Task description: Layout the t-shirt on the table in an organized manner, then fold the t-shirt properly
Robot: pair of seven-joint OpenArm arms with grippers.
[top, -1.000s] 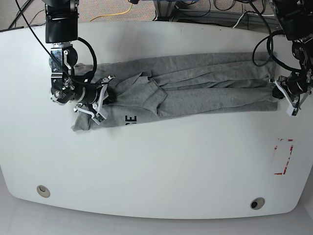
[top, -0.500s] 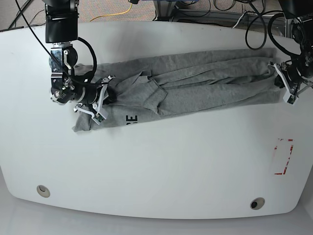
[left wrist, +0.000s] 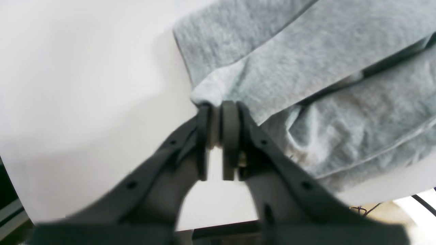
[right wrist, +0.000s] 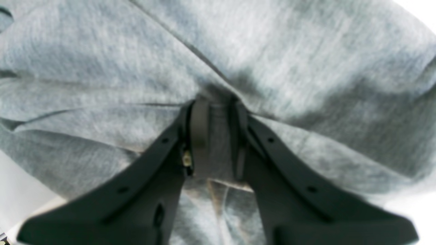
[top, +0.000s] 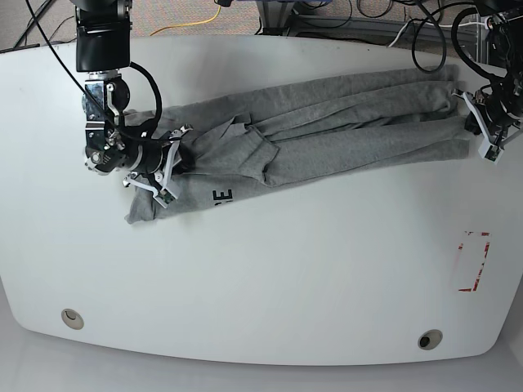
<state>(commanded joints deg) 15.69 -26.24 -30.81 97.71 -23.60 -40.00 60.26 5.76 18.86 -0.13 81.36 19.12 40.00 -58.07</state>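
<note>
We pinch the t-shirt (top: 327, 122) at both ends. Our left tool (left wrist: 218, 112) clamps a corner; our right tool (right wrist: 216, 105) clamps a fold. The shirt lies bunched lengthwise across the desk (top: 270, 278).

- T-shirt (top: 327, 131): heather grey, mottled with paler flecks; black block lettering (top: 221, 197) is printed near one end.
- Table (top: 270, 278): glossy white; a red tape outline (top: 474, 261) is marked near one edge.
- Left gripper (left wrist: 218, 119): matt black fingers, with white parts seen in the base view.
- Right gripper (right wrist: 215, 112): matt black fingers, likewise with white parts.
- Cable (top: 192, 24): yellow, beyond the table.
</note>
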